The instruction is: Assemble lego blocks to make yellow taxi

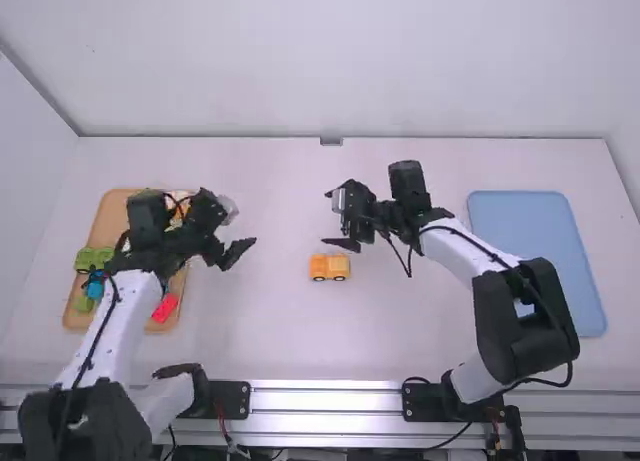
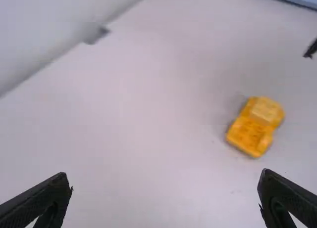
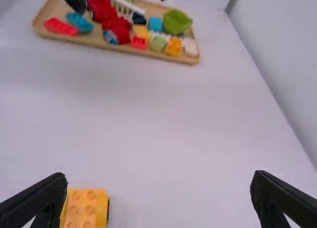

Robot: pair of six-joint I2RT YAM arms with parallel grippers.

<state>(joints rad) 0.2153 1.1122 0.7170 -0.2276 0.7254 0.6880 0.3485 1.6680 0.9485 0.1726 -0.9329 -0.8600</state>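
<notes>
A small yellow-orange block vehicle [image 1: 329, 267] lies on the mid-table. Near the tray at the left, my left gripper [image 1: 240, 228] is open and apart from it. My right gripper [image 1: 327, 218] hangs open beyond the vehicle. In the left wrist view, the vehicle [image 2: 253, 126] shows a raised lighter block at one end, and the left gripper [image 2: 165, 173] has nothing between its fingers. The right wrist view has a studded part of the vehicle [image 3: 86, 208] beside one finger of the right gripper [image 3: 159, 174], partly cut off by the bottom edge.
A wooden tray [image 1: 107, 218] at the left holds loose coloured blocks, partly under the left arm; orange, red, green and blue pieces lie in the tray [image 3: 114, 47] in the right wrist view. A blue tray [image 1: 535, 241] lies at the far right.
</notes>
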